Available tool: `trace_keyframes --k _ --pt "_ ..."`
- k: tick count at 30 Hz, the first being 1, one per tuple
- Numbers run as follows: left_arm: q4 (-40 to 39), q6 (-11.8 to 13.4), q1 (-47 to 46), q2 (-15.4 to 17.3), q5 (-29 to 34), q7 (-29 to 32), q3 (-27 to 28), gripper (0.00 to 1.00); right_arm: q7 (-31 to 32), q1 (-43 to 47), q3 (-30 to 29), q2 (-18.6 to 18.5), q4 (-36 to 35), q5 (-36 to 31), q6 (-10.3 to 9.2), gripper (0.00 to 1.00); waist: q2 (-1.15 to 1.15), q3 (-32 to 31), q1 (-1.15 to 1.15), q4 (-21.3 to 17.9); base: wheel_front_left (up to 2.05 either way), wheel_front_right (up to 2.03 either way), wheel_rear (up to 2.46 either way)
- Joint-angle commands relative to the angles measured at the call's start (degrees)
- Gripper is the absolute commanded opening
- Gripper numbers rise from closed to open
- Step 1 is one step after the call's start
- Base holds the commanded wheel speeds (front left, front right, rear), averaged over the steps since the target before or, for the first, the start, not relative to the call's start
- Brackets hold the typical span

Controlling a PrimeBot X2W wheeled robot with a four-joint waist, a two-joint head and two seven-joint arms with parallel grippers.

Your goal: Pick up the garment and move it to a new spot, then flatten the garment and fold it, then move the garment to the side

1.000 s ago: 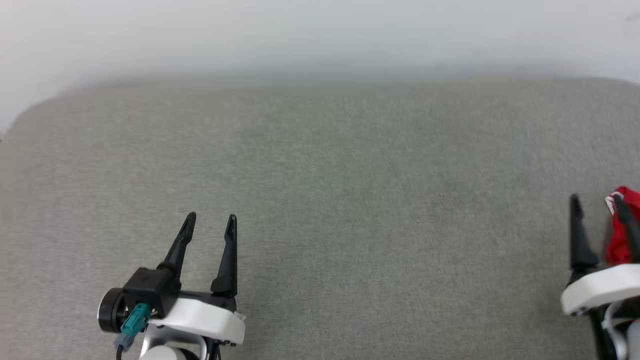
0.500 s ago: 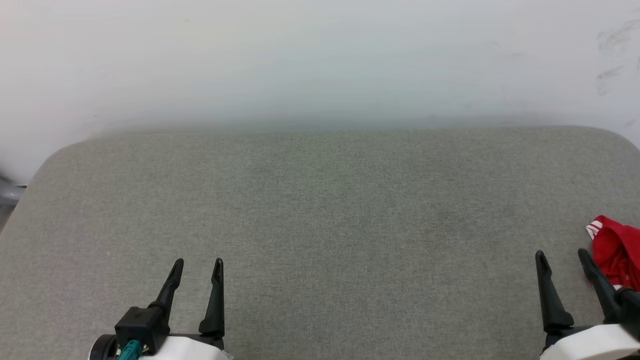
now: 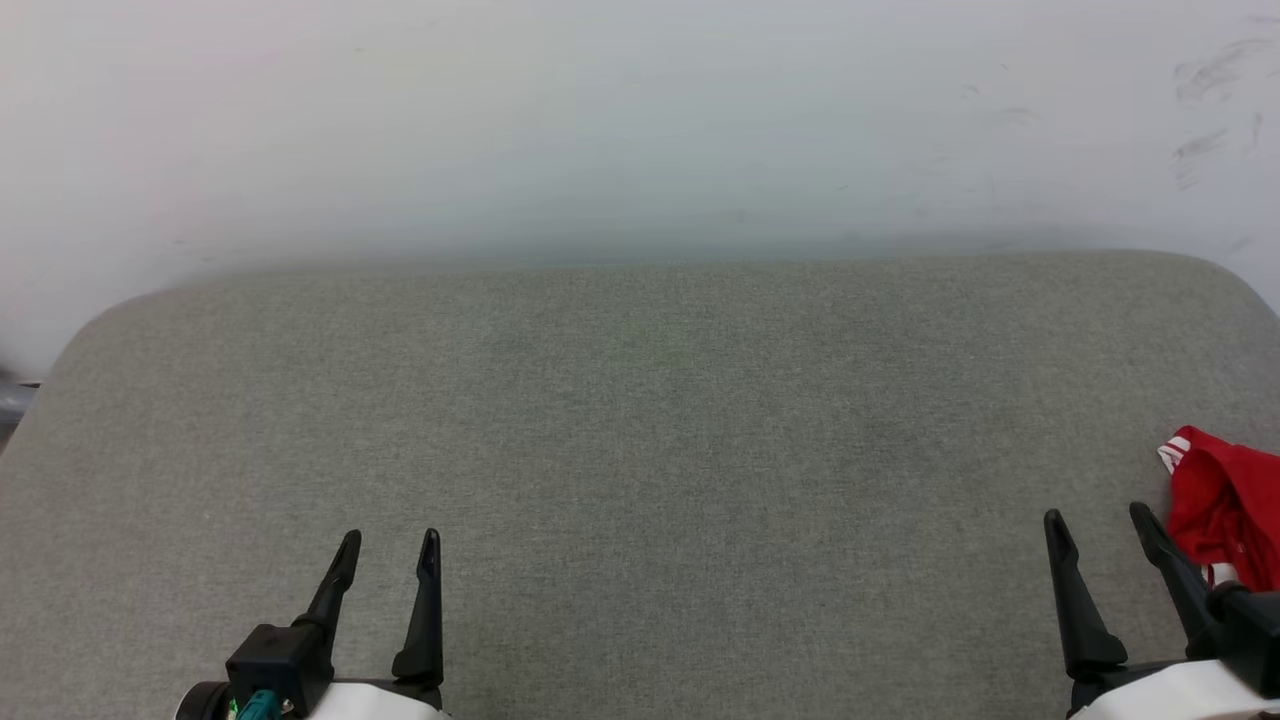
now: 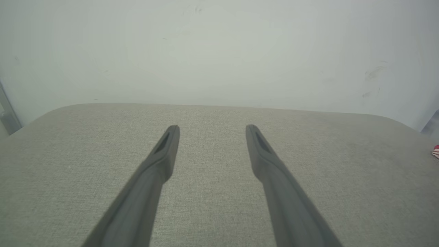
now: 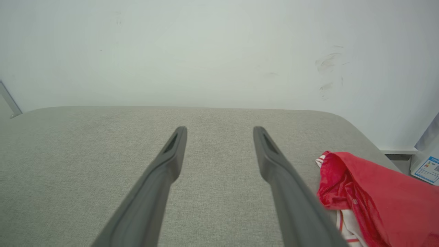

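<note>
1. The garment lies bunched in a red heap at the pad's right edge, toward the front. A white, red-striped sleeve edge shows at its far left tip. The head view's right border cuts it off.
2. In the right wrist view the garment sits crumpled near the pad's rounded far right corner, with white cloth showing under the red folds.
3. The right gripper hovers over the front right of the pad, its jaws spread wide with nothing between them. Its outer finger runs just beside the garment's left side, and I cannot tell whether the two touch.
4. From its own wrist, the right gripper points at the pad's far edge, with bare grey fabric between the fingers.
5. The left gripper is over the front left of the pad, well apart from the garment, jaws wide and holding nothing.
6. In the left wrist view the left gripper also points at the far edge, and a sliver of the garment shows at the right border.
7. A pale wall stands behind the pad, with dark scuffs toward its right.
</note>
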Motion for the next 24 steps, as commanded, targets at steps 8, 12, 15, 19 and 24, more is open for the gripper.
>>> trace_keyframes --k 8,12,15,19,24 --pt "0.2 -0.4 -0.8 -0.1 0.5 -0.2 0.5 1.0 0.0 -0.6 0.4 0.4 0.0 0.4 -0.05 1.0 0.0 0.2 0.0 -0.3 0.0 0.0 0.0" --pt "0.2 -0.4 -1.0 -0.3 0.6 -0.2 0.7 1.0 0.2 -0.6 0.4 0.4 0.2 0.4 -0.05 1.0 0.0 0.3 0.0 -0.2 0.0 0.0 0.0" --pt "0.2 -0.6 -1.1 -0.4 0.6 -0.2 0.8 0.0 0.2 -0.5 0.3 0.4 0.2 0.4 -0.05 0.0 0.0 0.3 0.0 -0.1 0.0 0.0 0.0" --pt "1.9 -0.6 0.2 -0.8 -0.1 0.4 0.8 0.0 0.3 0.2 0.6 0.1 2.0 1.1 0.0 0.0 0.0 0.3 0.01 -0.1 0.0 0.0 0.0" --pt "2.5 -1.1 -0.7 -1.1 -5.7 2.0 1.7 0.0 0.2 -0.9 0.8 -0.1 3.6 7.5 0.0 0.0 0.0 0.4 0.01 -0.1 0.0 0.0 0.0"
